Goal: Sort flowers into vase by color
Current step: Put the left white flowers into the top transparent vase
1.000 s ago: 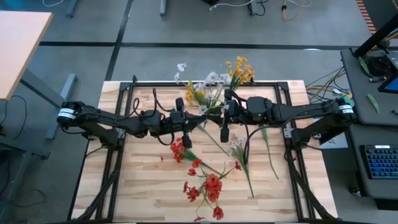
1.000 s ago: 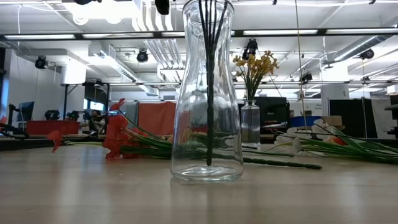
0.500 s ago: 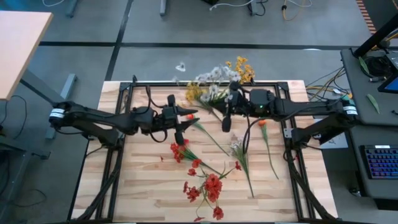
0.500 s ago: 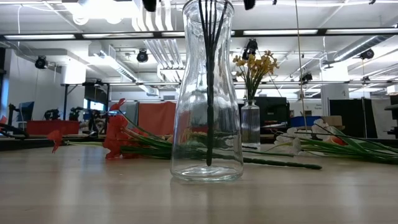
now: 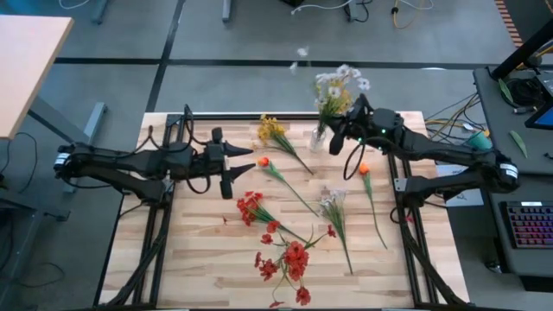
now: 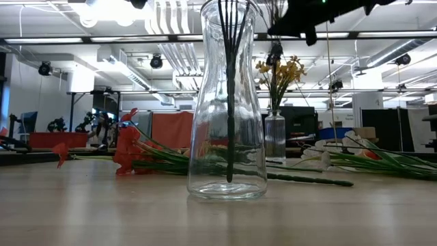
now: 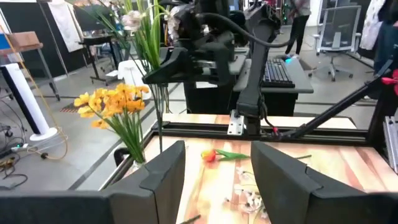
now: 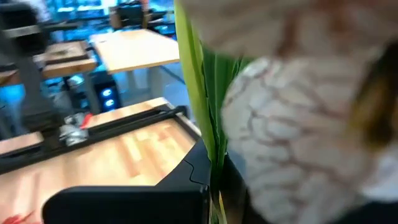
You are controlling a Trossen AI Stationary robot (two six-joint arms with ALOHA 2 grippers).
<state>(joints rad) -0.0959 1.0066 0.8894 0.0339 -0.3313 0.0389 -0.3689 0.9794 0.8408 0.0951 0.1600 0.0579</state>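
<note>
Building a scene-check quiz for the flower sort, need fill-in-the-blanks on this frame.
1. The right gripper grips the white flowers by their ___.
2. The left gripper is ___ and holds nothing.
3. The yellow flowers stand in a glass ___.
4. The red flowers lie on the ___.
Missing: stems; open; vase; table

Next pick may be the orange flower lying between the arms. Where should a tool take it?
Grip the orange flower on its bare green stem, just past the blossom, coming straight down from above. It lies flat on the table, angled away from the left tool.
</note>
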